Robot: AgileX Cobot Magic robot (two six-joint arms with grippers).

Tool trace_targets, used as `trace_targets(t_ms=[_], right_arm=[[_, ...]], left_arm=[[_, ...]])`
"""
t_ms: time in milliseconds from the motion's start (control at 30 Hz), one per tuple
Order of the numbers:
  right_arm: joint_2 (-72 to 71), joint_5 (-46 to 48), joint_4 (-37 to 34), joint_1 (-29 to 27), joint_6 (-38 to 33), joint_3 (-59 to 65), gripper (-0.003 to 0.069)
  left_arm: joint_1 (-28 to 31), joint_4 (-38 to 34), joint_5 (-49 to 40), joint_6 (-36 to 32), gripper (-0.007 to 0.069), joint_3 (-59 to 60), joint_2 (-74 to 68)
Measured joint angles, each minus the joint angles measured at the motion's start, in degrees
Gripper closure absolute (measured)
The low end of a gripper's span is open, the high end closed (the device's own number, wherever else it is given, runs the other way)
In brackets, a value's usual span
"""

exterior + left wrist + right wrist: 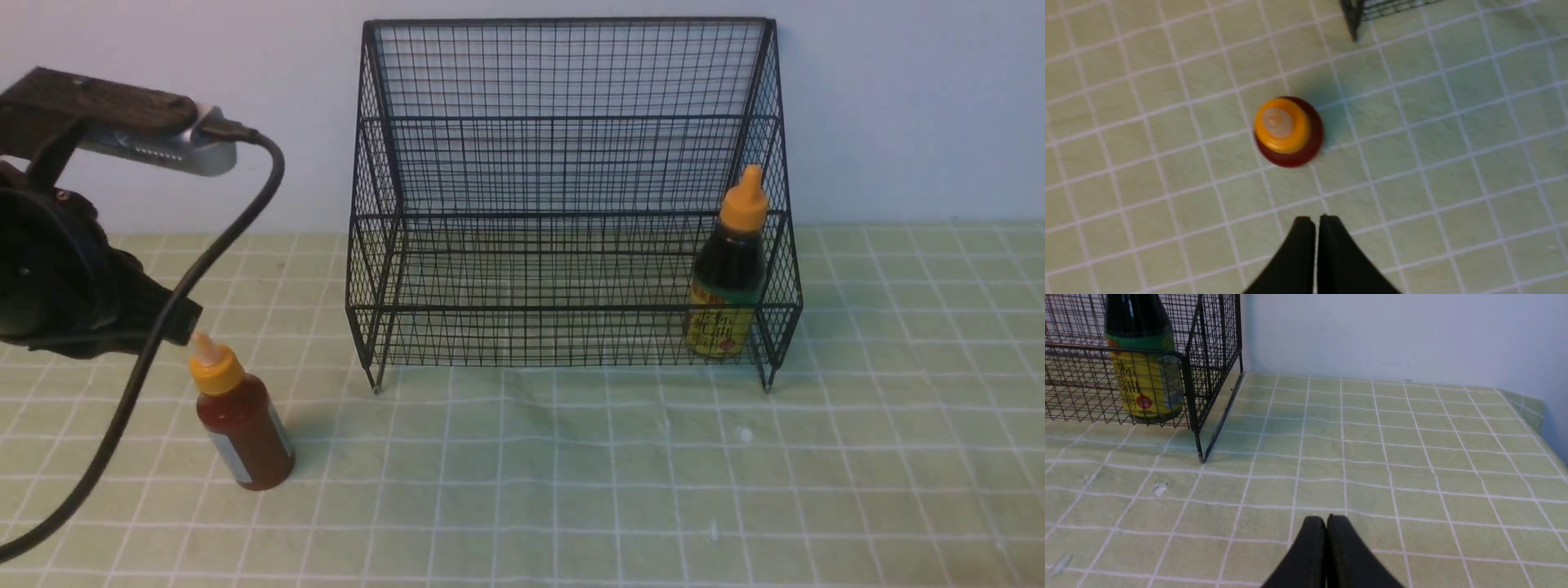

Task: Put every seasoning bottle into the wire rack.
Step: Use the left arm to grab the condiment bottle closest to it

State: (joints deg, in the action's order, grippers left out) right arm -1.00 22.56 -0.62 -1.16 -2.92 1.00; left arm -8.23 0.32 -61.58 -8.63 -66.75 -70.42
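Black rubber-sheathed cable [124, 408], round in section, hangs in a loop from the silver wrist camera [155, 139] on the matte black left arm [49, 269].

Left jaws: black, tapered, tips pressed together, holding nothing, above the desk.

Right jaws: the same make, tips pressed together, empty, over bare desk to the right of the rack.

Desk [571, 474]: pale green cloth, white grid lines, slightly creased.

Reddish-brown plastic squeeze bottle [242, 425]: round body, white label, orange-yellow cap with a pale pointed nozzle. It stands on the desk, left of the rack's front and apart from it, just beside the left arm.

Black wire-mesh rack [563, 163]: stepped tiers, tall back panel, sloping sides, short legs.

Dark glossy squeeze bottle [729, 269]: yellow label with red print, orange-yellow pointed cap. It stands upright in the rack's lowest front tier, at the right end.
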Motion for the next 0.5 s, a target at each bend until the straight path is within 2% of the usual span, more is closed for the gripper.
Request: trace_targets(t_ms=[100,200,333,367,400,500], right_arm=[[0.0,0.0,0.0,0.0,0.0,0.0,0.0671],[0.0,0.0,0.0,0.0,0.0,0.0,0.0671],[0.0,0.0,0.0,0.0,0.0,0.0,0.0671],[0.0,0.0,0.0,0.0,0.0,0.0,0.0671],[0.0,0.0,0.0,0.0,0.0,0.0,0.0671],[0.0,0.0,0.0,0.0,0.0,0.0,0.0671]], left_arm=[[0.0,1.9,2.6,0.0,0.0615,-0.1,-0.2],[0.0,2.0,6.0,0.0,0.0549,-0.2,-1.2],[0.0,2.0,10.4,-0.1,0.0344,-0.2,-4.9],[0.0,2.0,10.7,-0.1,0.0323,-0.2,-5.3],[0.0,2.0,11.6,-0.1,0.0249,-0.2,-6.9],[0.0,2.0,12.8,0.0,0.0109,-0.2,-10.4]])
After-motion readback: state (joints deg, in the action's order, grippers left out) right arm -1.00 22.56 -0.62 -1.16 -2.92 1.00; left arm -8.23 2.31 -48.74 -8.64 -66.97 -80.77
